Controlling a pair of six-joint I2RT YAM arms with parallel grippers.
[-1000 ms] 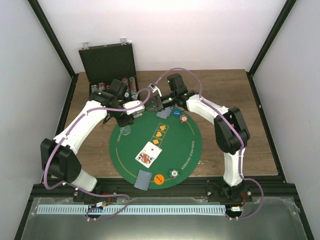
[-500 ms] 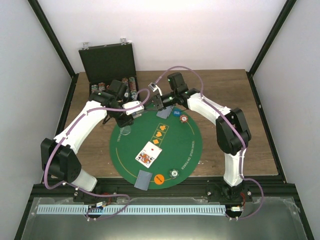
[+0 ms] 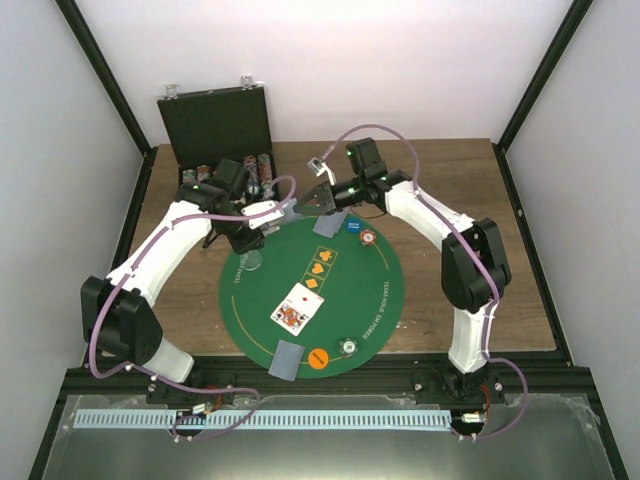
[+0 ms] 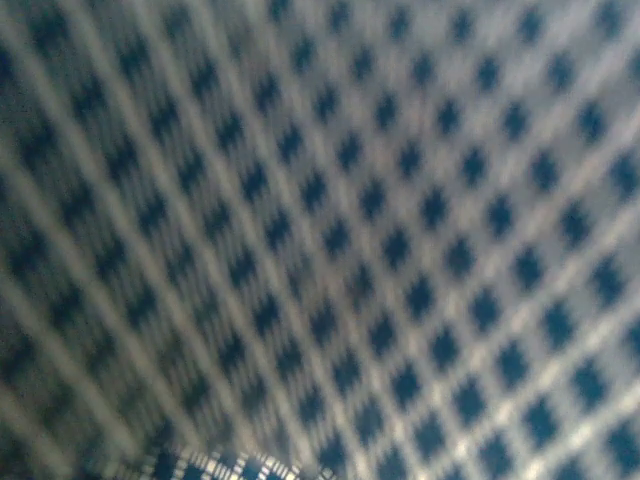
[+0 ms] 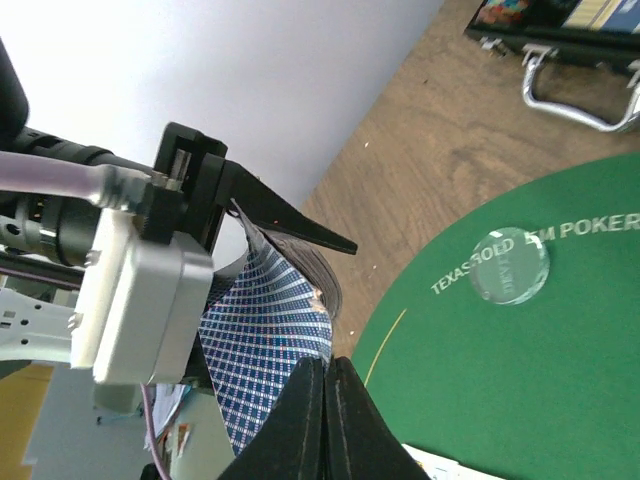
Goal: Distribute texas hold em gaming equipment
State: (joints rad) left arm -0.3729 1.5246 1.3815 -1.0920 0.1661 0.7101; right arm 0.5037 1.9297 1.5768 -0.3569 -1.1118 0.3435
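Observation:
My left gripper (image 3: 272,213) is shut on a deck of grey-blue backed cards (image 5: 322,283), held above the far left edge of the green mat (image 3: 375,290). A blurred card back (image 4: 320,240) fills the left wrist view. My right gripper (image 5: 325,362) is shut on the corner of one card (image 5: 265,345), which still touches the deck. In the top view the right gripper (image 3: 314,197) meets the left one. On the mat lie face-up cards (image 3: 296,307), face-down cards (image 3: 288,360), an orange disc (image 3: 318,358), a silvery disc (image 3: 348,347), a clear disc (image 5: 510,268), a blue disc (image 3: 353,227) and a red-and-white disc (image 3: 369,238).
The open black case (image 3: 215,125) with rows of discs stands at the far left behind my left arm; its metal handle (image 5: 580,95) shows in the right wrist view. The brown wooden table (image 3: 470,250) surrounds the mat. Black frame posts stand at the sides.
My right wrist has swung back and to the right, with its fingers still at the deck. The left arm has hardly moved.

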